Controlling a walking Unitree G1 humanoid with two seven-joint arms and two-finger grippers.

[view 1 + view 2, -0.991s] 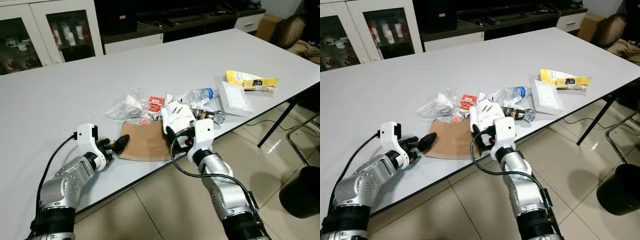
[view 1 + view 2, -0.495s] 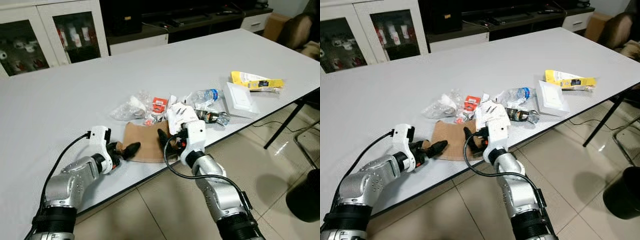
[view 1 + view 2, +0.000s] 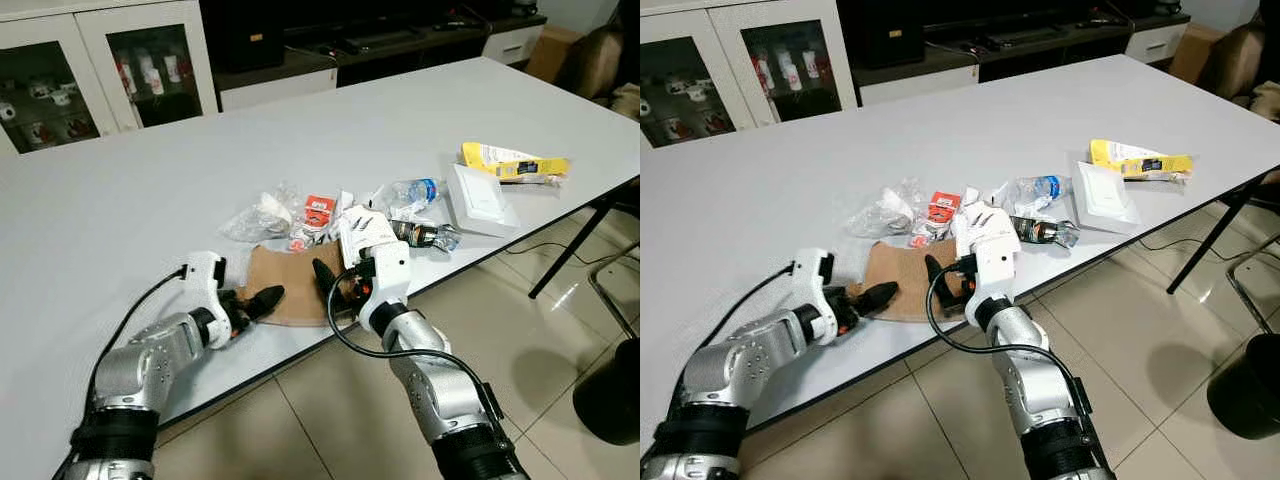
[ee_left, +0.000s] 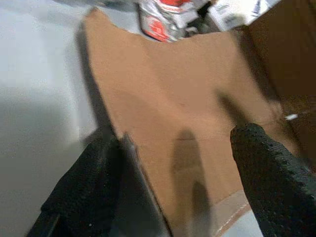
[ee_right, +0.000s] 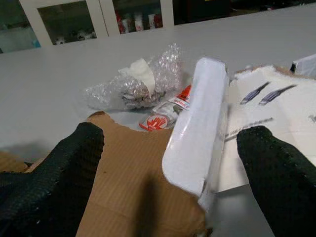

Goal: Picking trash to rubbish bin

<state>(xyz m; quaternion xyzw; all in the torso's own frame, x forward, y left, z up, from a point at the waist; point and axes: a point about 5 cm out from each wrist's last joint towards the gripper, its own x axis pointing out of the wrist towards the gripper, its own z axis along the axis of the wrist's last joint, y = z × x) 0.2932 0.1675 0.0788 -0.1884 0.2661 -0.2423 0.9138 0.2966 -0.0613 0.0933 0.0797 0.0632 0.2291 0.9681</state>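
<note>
A flat brown cardboard piece (image 3: 288,285) lies near the table's front edge. My left gripper (image 3: 262,298) is open at its left edge, and in the left wrist view the cardboard (image 4: 173,108) runs between the two spread fingers (image 4: 269,173). My right gripper (image 5: 168,187) is open over the cardboard's right part, one black finger (image 3: 322,275) pointing nearly level over it. A crumpled white carton (image 5: 197,128) sits between its fingers, the same carton (image 3: 358,228) resting by the wrist. The black rubbish bin (image 3: 612,395) stands on the floor at the far right.
Behind the cardboard lie bubble wrap (image 3: 255,213), a red wrapper (image 3: 317,209), a plastic bottle (image 3: 405,190) and a dark wrapper (image 3: 425,235). A white flat box (image 3: 478,195) and a yellow packet (image 3: 512,160) lie to the right. The table's (image 3: 150,150) front edge runs just below both grippers.
My left gripper has crept right, up to the cardboard's edge. My right gripper has shifted left over the cardboard. The camera has also moved a little.
</note>
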